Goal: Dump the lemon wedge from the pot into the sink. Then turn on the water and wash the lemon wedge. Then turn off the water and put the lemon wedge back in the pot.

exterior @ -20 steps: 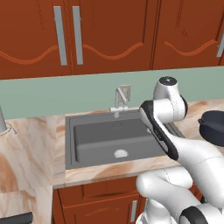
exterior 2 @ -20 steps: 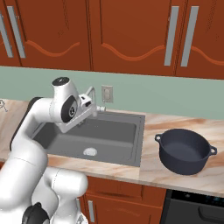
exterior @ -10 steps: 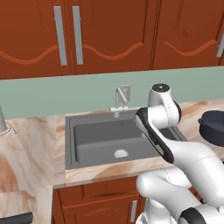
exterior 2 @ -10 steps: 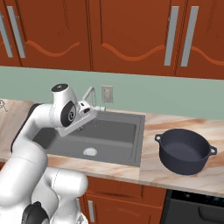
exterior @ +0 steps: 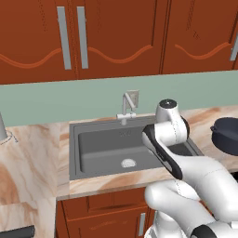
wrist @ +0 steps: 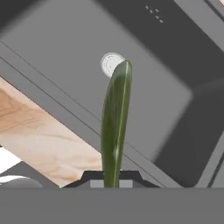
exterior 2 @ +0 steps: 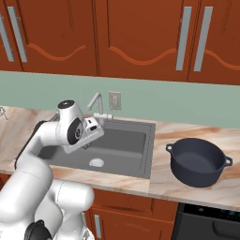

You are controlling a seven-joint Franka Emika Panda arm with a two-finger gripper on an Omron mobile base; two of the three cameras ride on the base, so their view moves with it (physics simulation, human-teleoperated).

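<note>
Gripper (wrist: 114, 175) was clamped nearly shut on the lemon wedge (wrist: 115, 122), a thin green sliver standing up from between the fingertips in the hand view, pinched at its lower end so most of it stuck out free. Behind the wedge's tip sat the round drain (wrist: 112, 64), so the hand was over the sink (wrist: 183, 100), wedge lifted clear of the basin floor. Probably held edge-on like that because the sliver is too thin to grab any other way.

Right base view: hand (exterior 2: 89, 131) hung above the left part of the sink (exterior 2: 140, 159), just in front of the faucet (exterior 2: 96, 104), drain (exterior 2: 96, 162) below it. No water visible from the faucet, so wash looks off; judged step: lowering the wedge into the sink.

Pot (exterior 2: 198, 161) stood upright on the counter (exterior 2: 164, 178) to the right of the sink, well apart from the hand, open top, inside looked empty. Left base view: pot (exterior: 227, 135) at far right edge, arm blocking the basin's right side. Risk: small pinch, wedge could slip in transit
</note>
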